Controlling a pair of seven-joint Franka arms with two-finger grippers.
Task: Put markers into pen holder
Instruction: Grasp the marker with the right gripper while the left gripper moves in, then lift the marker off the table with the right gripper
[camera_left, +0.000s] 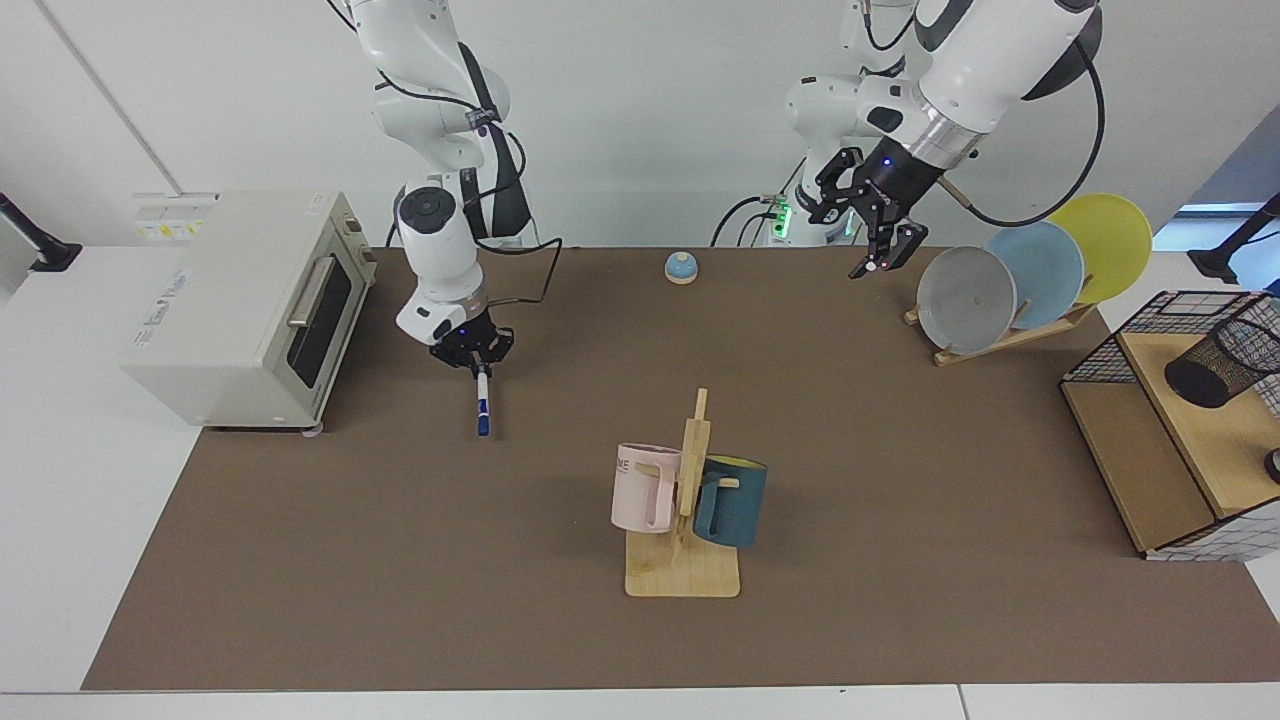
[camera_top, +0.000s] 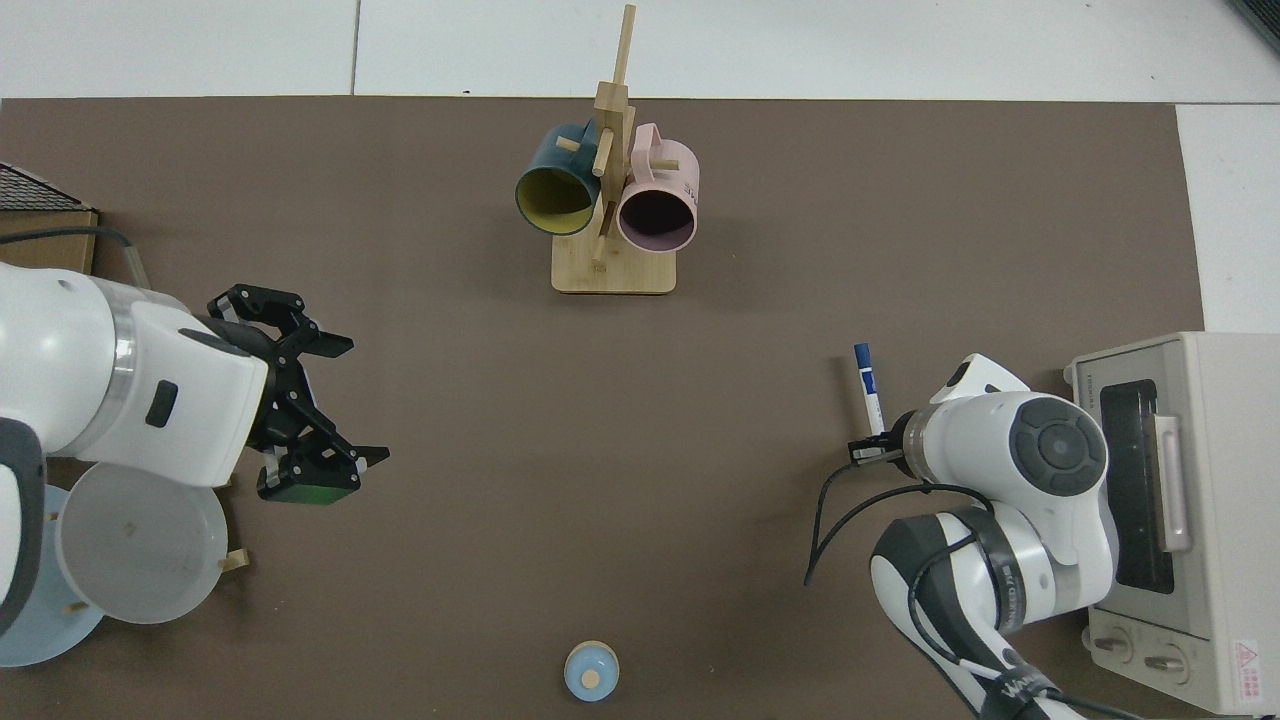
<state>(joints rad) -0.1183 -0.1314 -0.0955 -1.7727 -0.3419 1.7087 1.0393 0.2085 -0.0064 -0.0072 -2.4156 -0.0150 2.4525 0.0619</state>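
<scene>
We see a matt brown table cover (camera_left: 400, 560), a pale wooden mug stand (camera_left: 683, 575), a glossy white-barrelled marker (camera_left: 482, 402), and a black wire-mesh pen holder (camera_left: 1215, 367).
</scene>
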